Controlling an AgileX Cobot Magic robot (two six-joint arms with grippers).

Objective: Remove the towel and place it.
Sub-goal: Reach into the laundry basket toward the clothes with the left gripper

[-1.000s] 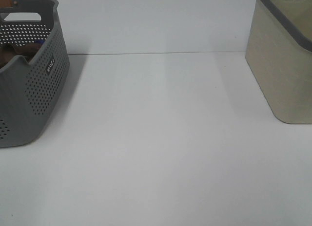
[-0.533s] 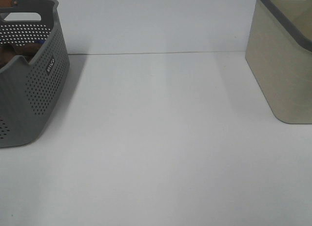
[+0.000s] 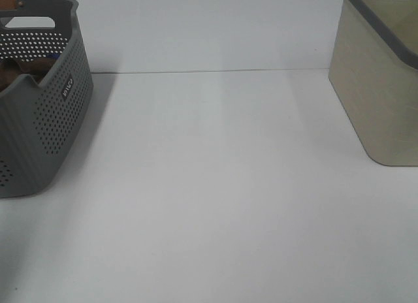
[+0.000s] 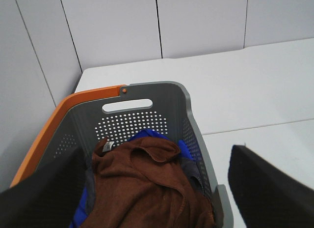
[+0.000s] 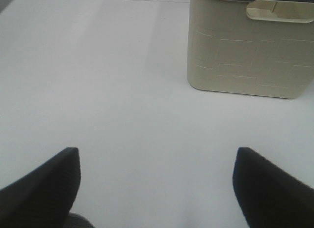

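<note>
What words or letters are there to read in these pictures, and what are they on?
Label on the grey basket: white letters, too blurred to read.
White tag on the brown towel: too small to read.
Beige bin: no writing seen.

The grey basket point(image 3: 46, 120) is cut off by the high view's edge, and the towel point(image 3: 16, 73) inside it is largely hidden by its wall. The blue cloth point(image 4: 185, 150) there is mostly covered by the towel.
</note>
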